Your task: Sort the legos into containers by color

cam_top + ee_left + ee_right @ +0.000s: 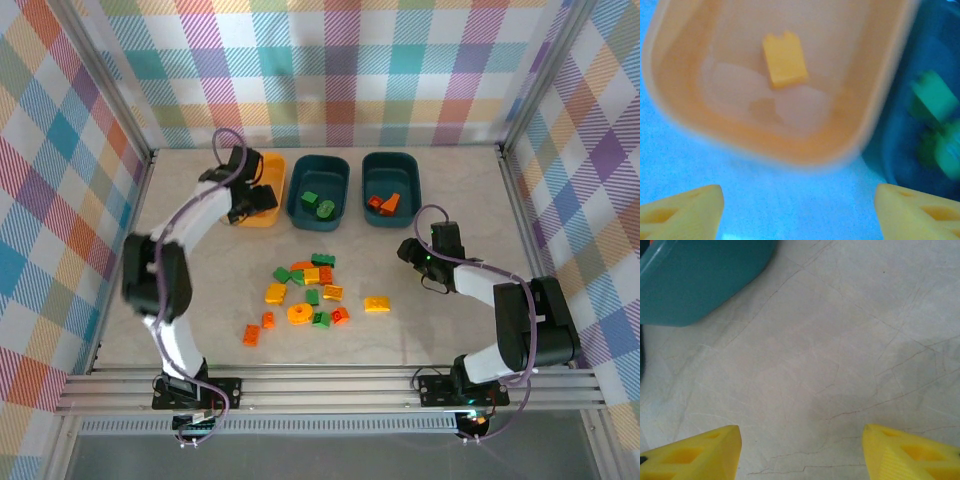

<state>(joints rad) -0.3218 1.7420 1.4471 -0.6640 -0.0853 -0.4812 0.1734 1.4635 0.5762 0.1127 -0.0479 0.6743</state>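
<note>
Glossy plastic yellow tub (pixel 685 125), matt veined tabletop (pixel 840 340)

A yellow-orange tub (pixel 740 145) sits on the desk (pixel 790 200) with one yellow brick (pixel 785 60) lying inside. Just beside it on the right, a dark teal tub (pixel 895 150) holds blurred green bricks (pixel 935 100). The yellow fingers (pixel 680 212) stand wide apart, holding nothing.

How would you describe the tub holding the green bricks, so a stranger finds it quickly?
At the far edge of the pale table, three rounded plastic tubs stand in a row. Take the middle one, a dark teal plastic tub. Its left neighbour is yellow-orange and the other teal tub holds orange-red bricks; this one holds green bricks.
</note>
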